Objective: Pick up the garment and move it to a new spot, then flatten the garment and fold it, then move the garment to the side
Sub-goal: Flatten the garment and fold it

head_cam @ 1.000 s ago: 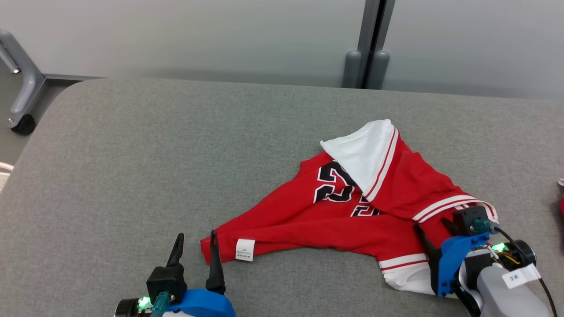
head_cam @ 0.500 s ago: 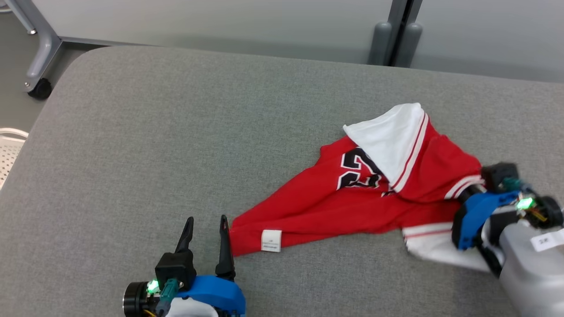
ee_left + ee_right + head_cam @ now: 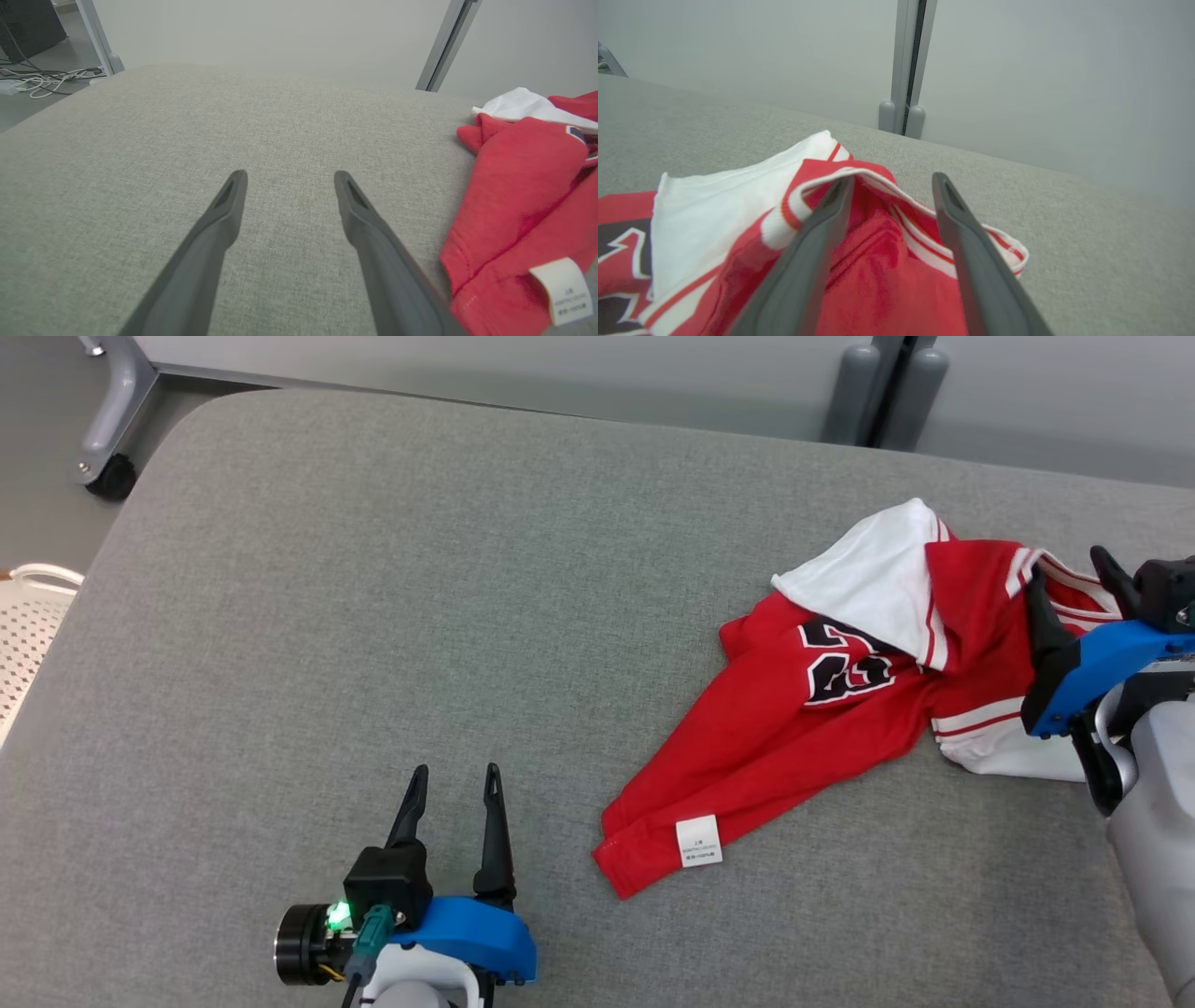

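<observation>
Red garment [image 3: 794,737] | left fingers [image 3: 219,228] apart, empty | right fingers [image 3: 817,242] apart, striped hem between

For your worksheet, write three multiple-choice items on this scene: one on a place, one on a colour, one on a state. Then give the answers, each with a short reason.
1. Where does the garment lie relative to the left gripper?
A. To its right
B. To its left
C. Between its fingers

2. What colour is most of the garment?
A. Blue
B. Red
C. Green

3. How do the left gripper's jaws stand?
A. Shut on the garment
B. Shut on nothing
C. Open and empty

Answers:
1 A: in the head view the garment lies to the right of that gripper, apart from it.
2 B: the cloth is red with white trim and black numerals.
3 C: its fingers stand apart over bare table.
</observation>
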